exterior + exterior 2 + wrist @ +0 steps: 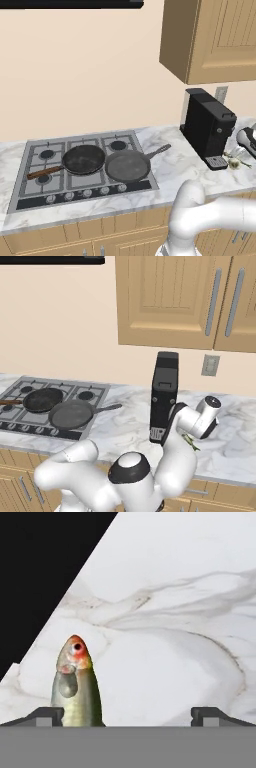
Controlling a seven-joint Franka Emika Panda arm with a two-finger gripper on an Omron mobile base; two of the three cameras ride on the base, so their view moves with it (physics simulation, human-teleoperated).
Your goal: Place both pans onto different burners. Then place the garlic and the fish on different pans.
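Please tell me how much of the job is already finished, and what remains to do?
Done: the black pan and the grey pan both sit on the cooktop, on separate burners. In hand: the open gripper hangs over the fish on the marble counter, not gripping it. Left: move the fish and the garlic, beside the coffee machine, onto separate pans.

Marble bench with cooktop, coffee machine, fish and garlic

The white marble bench [170, 170] carries a grey steel cooktop [30, 192] at its left, a black coffee machine [206, 127] to the right, then a small garlic [233, 162]; the fish [76, 684] lies directly on the marble.
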